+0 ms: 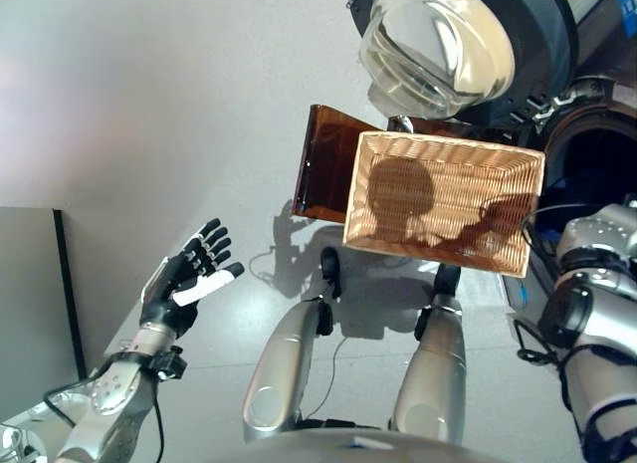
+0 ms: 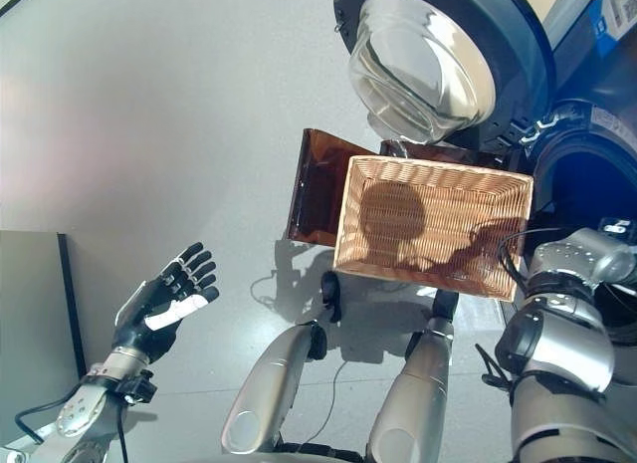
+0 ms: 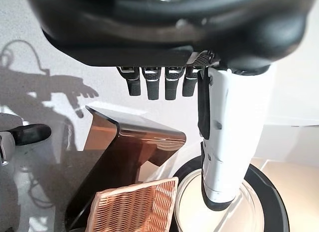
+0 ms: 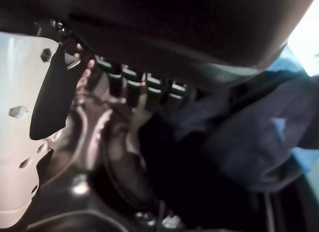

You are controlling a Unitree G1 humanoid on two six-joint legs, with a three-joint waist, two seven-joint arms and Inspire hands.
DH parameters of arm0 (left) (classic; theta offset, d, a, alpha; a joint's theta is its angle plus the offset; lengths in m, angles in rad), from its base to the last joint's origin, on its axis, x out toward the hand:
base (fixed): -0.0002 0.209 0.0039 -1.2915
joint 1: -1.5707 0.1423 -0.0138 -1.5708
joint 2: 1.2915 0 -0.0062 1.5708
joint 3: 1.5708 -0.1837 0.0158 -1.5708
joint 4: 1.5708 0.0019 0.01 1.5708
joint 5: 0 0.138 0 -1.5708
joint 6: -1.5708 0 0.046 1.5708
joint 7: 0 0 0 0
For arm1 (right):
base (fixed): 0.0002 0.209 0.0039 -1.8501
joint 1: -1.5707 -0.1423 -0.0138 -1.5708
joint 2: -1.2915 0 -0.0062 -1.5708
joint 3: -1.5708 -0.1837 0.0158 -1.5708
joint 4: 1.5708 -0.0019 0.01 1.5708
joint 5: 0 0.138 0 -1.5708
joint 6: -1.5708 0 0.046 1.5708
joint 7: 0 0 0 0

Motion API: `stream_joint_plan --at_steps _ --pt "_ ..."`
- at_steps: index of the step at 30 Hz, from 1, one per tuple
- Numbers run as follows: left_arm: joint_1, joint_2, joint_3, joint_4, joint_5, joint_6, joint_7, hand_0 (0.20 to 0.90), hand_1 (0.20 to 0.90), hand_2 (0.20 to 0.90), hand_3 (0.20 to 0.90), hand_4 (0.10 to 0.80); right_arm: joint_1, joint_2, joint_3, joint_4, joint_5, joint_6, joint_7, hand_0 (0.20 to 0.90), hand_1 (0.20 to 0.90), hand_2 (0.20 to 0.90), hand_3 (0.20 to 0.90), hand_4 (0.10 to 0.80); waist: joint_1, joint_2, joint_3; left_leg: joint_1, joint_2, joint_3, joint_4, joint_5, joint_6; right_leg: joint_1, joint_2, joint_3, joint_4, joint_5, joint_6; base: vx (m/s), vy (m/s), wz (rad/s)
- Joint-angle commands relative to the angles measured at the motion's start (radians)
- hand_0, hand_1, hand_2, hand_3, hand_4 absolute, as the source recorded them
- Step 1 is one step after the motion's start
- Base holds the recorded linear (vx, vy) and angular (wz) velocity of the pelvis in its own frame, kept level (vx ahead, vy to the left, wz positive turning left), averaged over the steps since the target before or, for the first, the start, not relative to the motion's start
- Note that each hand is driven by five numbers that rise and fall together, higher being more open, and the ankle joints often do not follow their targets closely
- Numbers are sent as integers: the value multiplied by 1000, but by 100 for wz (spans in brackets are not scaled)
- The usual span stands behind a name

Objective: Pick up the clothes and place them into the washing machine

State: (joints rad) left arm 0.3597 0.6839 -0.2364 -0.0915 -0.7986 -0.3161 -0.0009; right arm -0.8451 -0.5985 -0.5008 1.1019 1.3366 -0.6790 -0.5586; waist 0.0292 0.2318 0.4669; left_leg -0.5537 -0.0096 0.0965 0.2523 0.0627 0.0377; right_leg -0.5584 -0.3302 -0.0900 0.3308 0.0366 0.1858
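Blue clothes (image 4: 249,137) lie bunched inside the dark drum of the washing machine (image 2: 587,184), shown only in the right wrist view. My right hand (image 4: 25,122) is inside the drum with its fingers (image 4: 144,87) straight beside the cloth and nothing gripped. In the eye views the right forearm (image 1: 597,244) shows, reaching into the drum opening. The wicker basket (image 1: 468,184) in front of me holds nothing. My left hand (image 1: 189,279) hovers open and idle over the floor at the lower left.
The washer's round glass door (image 1: 438,45) stands swung open above the basket. A brown translucent stand (image 1: 323,164) carries the basket. A grey panel with a dark edge (image 1: 30,304) stands at the far left.
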Motion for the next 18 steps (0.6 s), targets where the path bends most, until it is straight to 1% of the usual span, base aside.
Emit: stream_joint_plan --at_steps 1,3,4,7,8,11,12,14,16,18 --pt "83 2 84 -63 -20 -88 -7 900 900 900 900 800 131 32 78 -101 -102 -95 46 900 900 900 900 800 -7 -28 -102 -4 107 -76 -47 37 -143 -31 -17 46 29 41 28 11 5 10" --pt "83 0 86 -60 -16 -87 -8 900 900 900 900 800 160 63 79 -115 -110 -92 50 900 900 900 900 800 -10 -37 -105 4 107 -76 -45 34 -143 -19 -19 45 27 42 29 9 0 4" --pt "84 0 88 -55 -11 -88 -10 900 900 900 900 800 188 91 78 -125 -116 -87 57 900 900 900 900 800 -11 -48 -108 11 106 -77 -43 32 -144 -2 -21 41 20 41 30 33 -1 -2" --pt "81 -5 86 -50 -7 -89 -12 900 900 900 900 800 231 134 90 -140 -131 -73 68 900 900 900 900 800 -12 -65 -118 39 107 -79 -49 27 -144 33 -24 34 -2 45 34 26 1 0" --pt "82 -4 86 -50 -7 -89 -11 900 900 900 900 800 232 135 89 -141 -132 -73 67 900 900 900 900 800 -13 -65 -117 41 107 -79 -50 27 -144 35 -24 33 -4 46 34 20 -3 -5" --pt "75 -10 88 -42 -5 -88 -14 900 900 900 900 800 263 167 125 -132 -167 -36 78 900 900 900 900 800 -13 -81 -122 61 106 -80 -55 24 -143 63 -25 25 -28 55 36 20 -5 -2" --pt "71 -13 90 -39 -2 -91 -19 900 900 900 900 800 280 193 145 -129 -182 -17 93 900 900 900 900 800 -13 -91 -129 77 105 -78 -61 20 -142 83 -28 19 -52 64 39 43 3 -4" --pt "71 -16 94 -36 2 -93 -20 900 900 900 900 800 294 212 149 -138 -185 -13 102 900 900 900 900 800 -16 -98 -130 89 103 -74 -68 20 -142 104 -31 15 -77 73 41 18 3 -2" --pt "69 -23 102 -36 6 -96 -24 900 900 900 900 800 333 252 173 -160 -202 -3 123 900 900 900 900 800 -19 -112 -137 104 102 -72 -77 18 -141 126 -36 8 -107 88 45 30 -3 -3" --pt "71 -26 108 -35 9 -97 -23 900 900 900 900 800 348 267 178 -164 -211 2 126 900 900 900 900 800 -21 -119 -140 111 100 -71 -80 18 -140 139 -36 5 -122 94 46 34 -2 -5"
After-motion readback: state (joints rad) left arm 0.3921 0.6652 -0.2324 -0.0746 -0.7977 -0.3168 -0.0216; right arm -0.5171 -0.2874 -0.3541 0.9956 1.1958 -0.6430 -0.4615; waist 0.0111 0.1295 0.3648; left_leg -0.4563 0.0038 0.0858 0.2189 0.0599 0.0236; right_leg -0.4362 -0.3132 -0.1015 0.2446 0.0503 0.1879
